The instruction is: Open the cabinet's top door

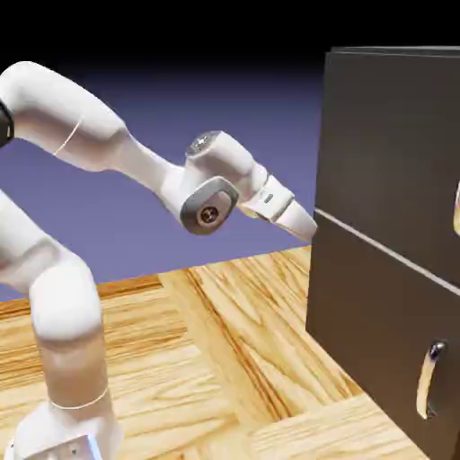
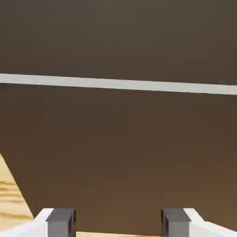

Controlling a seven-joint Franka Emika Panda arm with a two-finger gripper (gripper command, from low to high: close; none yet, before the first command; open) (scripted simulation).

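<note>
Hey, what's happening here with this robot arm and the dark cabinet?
The gripper is open and holds nothing. It sits close to the cabinet, near its edge, level with the pale seam between the two panels. The top door looks shut, and its handle, far across the panel, is untouched.

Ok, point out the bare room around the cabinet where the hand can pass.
Free: the wooden table between the robot's base and the cabinet, and the air above it. Crowded: the open pincer sits close to the cabinet's front near the pale seam, with little room ahead.
</note>
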